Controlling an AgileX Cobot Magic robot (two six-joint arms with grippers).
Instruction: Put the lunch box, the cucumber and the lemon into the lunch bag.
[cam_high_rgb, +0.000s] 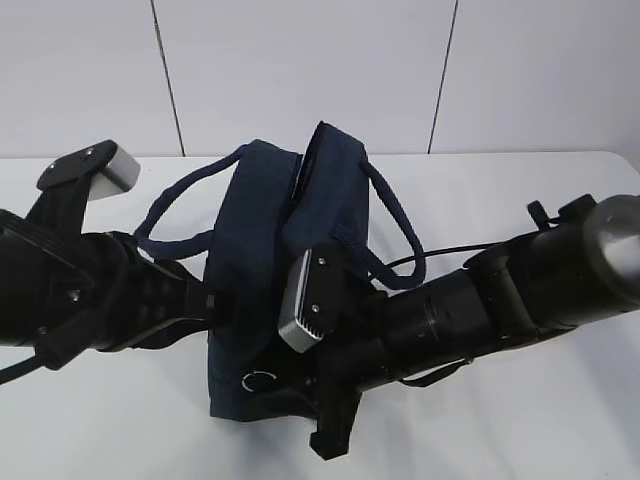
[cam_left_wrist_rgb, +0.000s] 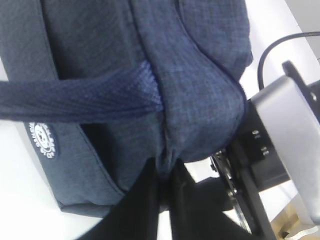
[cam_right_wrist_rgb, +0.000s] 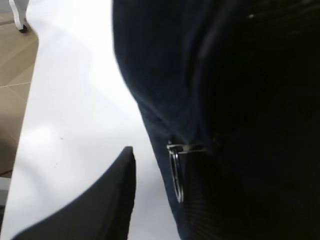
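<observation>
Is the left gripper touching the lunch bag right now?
Touching. In the left wrist view, the left gripper has its jaws shut on a fold of the lunch bag fabric, pinched right between them.

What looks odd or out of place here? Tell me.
The lunch bag stands on the white table with its top sagging unevenly, one flap poking up. The left gripper pinches a fold of its fabric. Its metal ring pull hangs loose. Nothing spilled or damaged.

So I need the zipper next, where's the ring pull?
The ring pull hangs low on the lunch bag's near end in the exterior view, just left of the right gripper.
</observation>
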